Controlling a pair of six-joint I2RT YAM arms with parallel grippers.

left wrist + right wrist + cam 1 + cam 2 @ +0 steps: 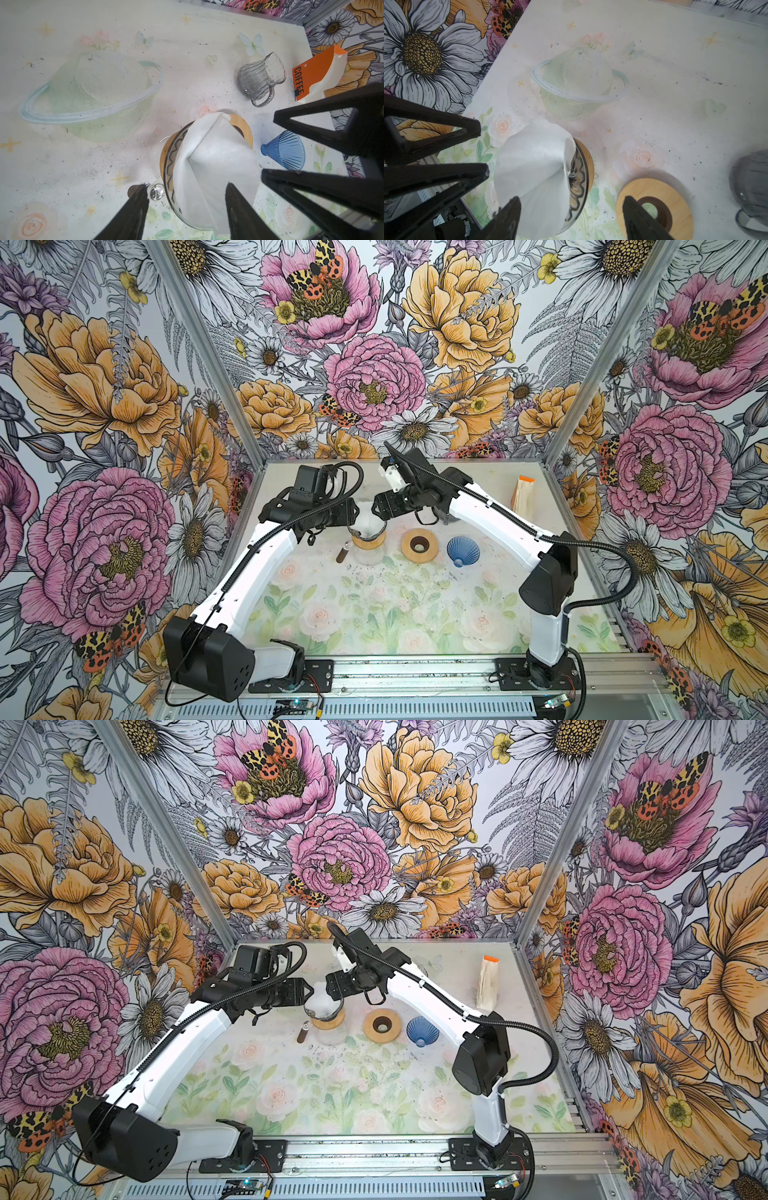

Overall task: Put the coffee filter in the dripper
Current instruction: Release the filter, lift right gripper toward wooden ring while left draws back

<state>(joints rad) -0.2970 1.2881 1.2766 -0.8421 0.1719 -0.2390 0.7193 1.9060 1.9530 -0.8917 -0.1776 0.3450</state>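
The white paper coffee filter (371, 521) stands in the clear glass dripper (362, 535), which rests by its wooden collar on a glass carafe at the table's middle. The filter (218, 158) rises crumpled and partly unfolded above the dripper rim (168, 166). My left gripper (355, 511) is open at the filter's left side, its fingers straddling the dripper's edge (186, 185). My right gripper (375, 510) is open at the filter's right side; one finger overlaps the filter (533, 166), the other lies over the wooden ring. Neither gripper holds anything.
A wooden ring (419, 545) and a blue ribbed glass cone (462, 551) lie right of the dripper. A small brown vial (343, 553) lies at its left. A grey glass pitcher (257, 79) and an orange coffee bag (524, 497) stand at the back right.
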